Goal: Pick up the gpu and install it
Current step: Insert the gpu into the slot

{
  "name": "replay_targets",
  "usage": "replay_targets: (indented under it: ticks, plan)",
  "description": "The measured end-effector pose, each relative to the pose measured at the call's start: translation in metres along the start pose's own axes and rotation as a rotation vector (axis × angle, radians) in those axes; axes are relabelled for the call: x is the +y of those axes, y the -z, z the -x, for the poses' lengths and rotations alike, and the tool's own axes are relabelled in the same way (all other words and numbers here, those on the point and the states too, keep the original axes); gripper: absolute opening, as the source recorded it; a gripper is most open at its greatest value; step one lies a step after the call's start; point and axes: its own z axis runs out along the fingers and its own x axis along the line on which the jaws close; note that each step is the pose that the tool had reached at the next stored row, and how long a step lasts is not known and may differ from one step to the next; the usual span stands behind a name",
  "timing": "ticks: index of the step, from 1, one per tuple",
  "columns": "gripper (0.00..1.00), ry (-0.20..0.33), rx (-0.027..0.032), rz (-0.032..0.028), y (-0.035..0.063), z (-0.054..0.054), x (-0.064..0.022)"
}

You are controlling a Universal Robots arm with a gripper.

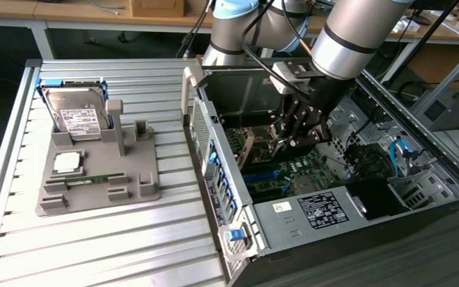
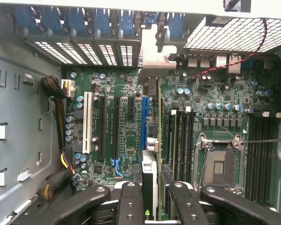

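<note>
My gripper (image 1: 297, 133) is down inside the open computer case (image 1: 213, 119), shut on the gpu (image 1: 248, 146). In the wrist view the gpu (image 2: 151, 161) is seen edge-on, standing upright between my two black fingers (image 2: 130, 202). Its silvery bracket (image 2: 153, 52) reaches the slotted rear wall with the blue clips (image 2: 100, 21). The card runs just above the green motherboard (image 2: 126, 140), alongside the long blue slot (image 2: 144, 119); whether its edge sits in a slot is hidden.
A grey fixture (image 1: 98, 179) on the slatted table at the exterior view's left holds a hard drive (image 1: 78, 113), a processor (image 1: 67, 160) and a green memory stick (image 1: 94, 178). Cable bundles (image 2: 56, 101) and the processor socket (image 2: 220, 161) flank the card.
</note>
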Motion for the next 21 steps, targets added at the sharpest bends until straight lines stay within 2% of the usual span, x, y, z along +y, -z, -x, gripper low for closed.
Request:
replay_targets:
  ticks: [5,6,8,9,10,18,21]
  plan:
    - [0.27,0.0,0.0001,-0.0006,-0.0004,0.0,0.0]
    - [0.27,0.0,0.0003,-0.0088,-0.0005,0.0,0.0001]
    - [0.27,0.001,0.0014,-0.0389,-0.0006,0.0,0.0002]
    - [0.27,0.002,0.0019,-0.0511,-0.0007,0.0,0.0002]
    - [0.27,0.002,0.0021,-0.0589,-0.0008,0.0,0.0002]
    - [0.27,0.002,0.0025,-0.0591,-0.0019,0.0,0.0013]
    - [0.27,0.002,0.0025,-0.0595,-0.0048,0.0001,0.0077]
